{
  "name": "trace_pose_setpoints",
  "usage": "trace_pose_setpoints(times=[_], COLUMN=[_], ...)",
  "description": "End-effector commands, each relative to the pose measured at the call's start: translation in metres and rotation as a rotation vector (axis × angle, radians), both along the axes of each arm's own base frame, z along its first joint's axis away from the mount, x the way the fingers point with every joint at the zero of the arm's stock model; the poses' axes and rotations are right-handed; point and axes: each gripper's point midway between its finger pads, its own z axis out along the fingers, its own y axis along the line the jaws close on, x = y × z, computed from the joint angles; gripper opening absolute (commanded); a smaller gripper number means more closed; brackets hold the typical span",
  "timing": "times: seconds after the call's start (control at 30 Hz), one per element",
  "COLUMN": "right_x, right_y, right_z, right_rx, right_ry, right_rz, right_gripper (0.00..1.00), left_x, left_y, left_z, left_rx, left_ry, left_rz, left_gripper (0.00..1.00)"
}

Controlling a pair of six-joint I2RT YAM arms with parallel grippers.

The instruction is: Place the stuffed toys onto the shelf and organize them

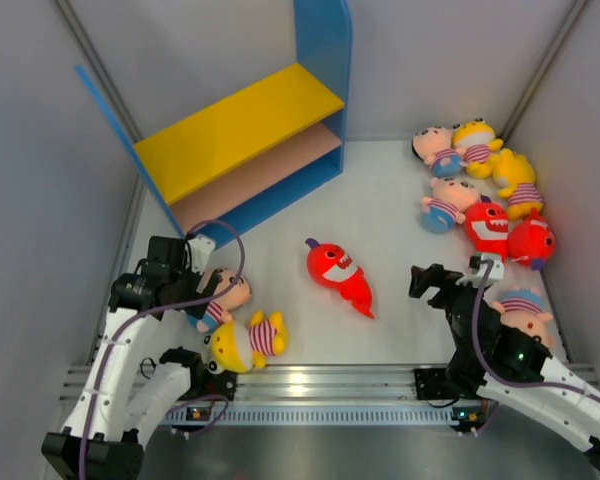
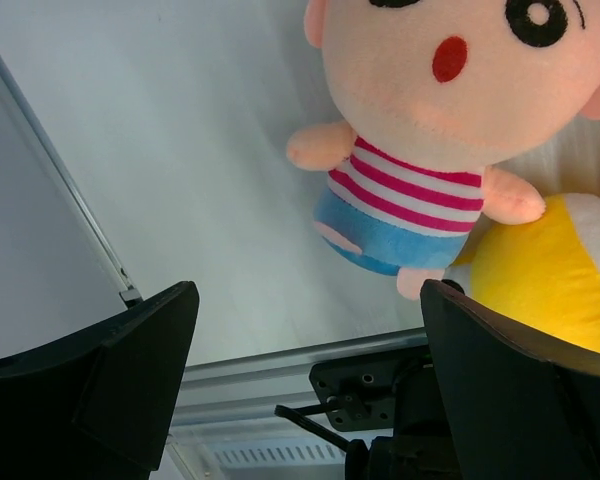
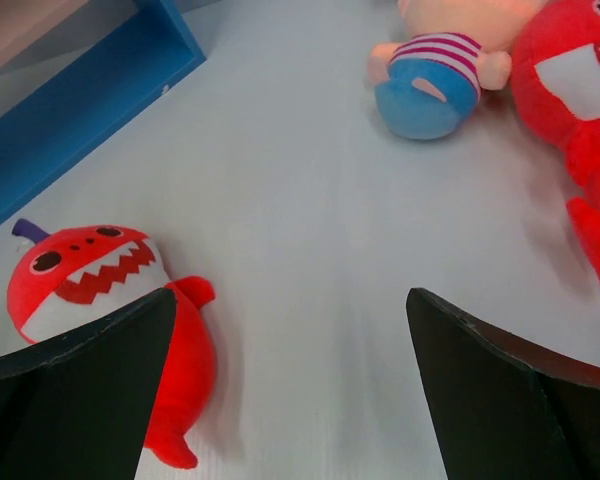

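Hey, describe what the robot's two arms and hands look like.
The left arm and right arm have white links and black joints, each with a looping purplish cable. The left hand and right hand carry broad black wedge-shaped fingers.

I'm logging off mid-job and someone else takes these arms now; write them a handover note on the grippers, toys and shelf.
Left gripper open, empty, close by the pink-faced doll, which touches a yellow doll.
Right gripper open, empty, near the lone red shark in the middle.
Six more toys heaped at far right; another pink doll beside the right arm.
Shelf: no toy on the boards that show.
Done: nothing shelved. Left: all ten toys.
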Motion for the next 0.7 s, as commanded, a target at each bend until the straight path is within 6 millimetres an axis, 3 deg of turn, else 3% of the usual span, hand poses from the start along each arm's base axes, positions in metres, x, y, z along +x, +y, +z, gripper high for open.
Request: trace_pose_setpoints(times=[0.0, 0.07, 0.17, 0.2, 0.23, 0.3, 0.33, 0.4, 0.43, 0.57, 0.6, 0.67], right_x=[-0.003, -0.002, -0.004, -0.004, -0.003, -0.005, -0.004, -0.004, -0.003, -0.007, -0.012, -0.006], right_y=[-0.016, 0.005, 0.055, 0.068, 0.094, 0.114, 0.131, 0.137, 0.137, 0.155, 0.163, 0.153], right_z=[0.04, 0.06, 0.063, 0.057, 0.039, 0.007, -0.019, -0.056, -0.063, -0.069, -0.071, -0.08], right_rx=[0.16, 0.195, 0.203, 0.183, 0.112, -0.008, -0.112, -0.239, -0.272, -0.31, -0.315, -0.329], right_ry=[-0.06, -0.115, -0.107, -0.073, 0.023, 0.171, 0.292, 0.453, 0.465, 0.374, 0.329, 0.347], right_rz=[-0.09, 0.032, 0.243, 0.288, 0.367, 0.438, 0.483, 0.461, 0.455, 0.545, 0.642, 0.649], right_gripper=[1.0, 0.99, 0.99, 0.99, 0.99, 0.99, 0.99, 0.99, 0.99, 1.0, 0.99, 0.99], left_x=[0.009, 0.008, 0.01, 0.01, 0.01, 0.011, 0.011, 0.011, 0.011, 0.011, 0.01, 0.011], left_y=[-0.003, -0.01, -0.013, -0.01, -0.01, -0.009, -0.008, -0.007, -0.006, -0.002, -0.002, -0.002], left_z=[0.014, 0.016, 0.015, 0.01, 0.008, 0.004, 0.002, -0.001, 0.0, -0.003, -0.003, -0.005], left_rx=[-0.02, -0.049, -0.06, -0.045, -0.044, -0.041, -0.038, -0.035, -0.035, -0.033, -0.033, -0.034], left_ry=[-0.083, -0.094, -0.076, -0.052, -0.041, -0.017, -0.008, 0.008, 0.003, 0.015, 0.021, 0.032], left_rz=[-0.008, -0.057, -0.06, -0.045, -0.044, -0.038, -0.037, -0.03, -0.023, 0.001, 0.0, -0.001], left_gripper=[0.99, 0.99, 0.99, 0.99, 0.99, 0.99, 0.99, 0.99, 0.99, 0.99, 0.99, 0.99])
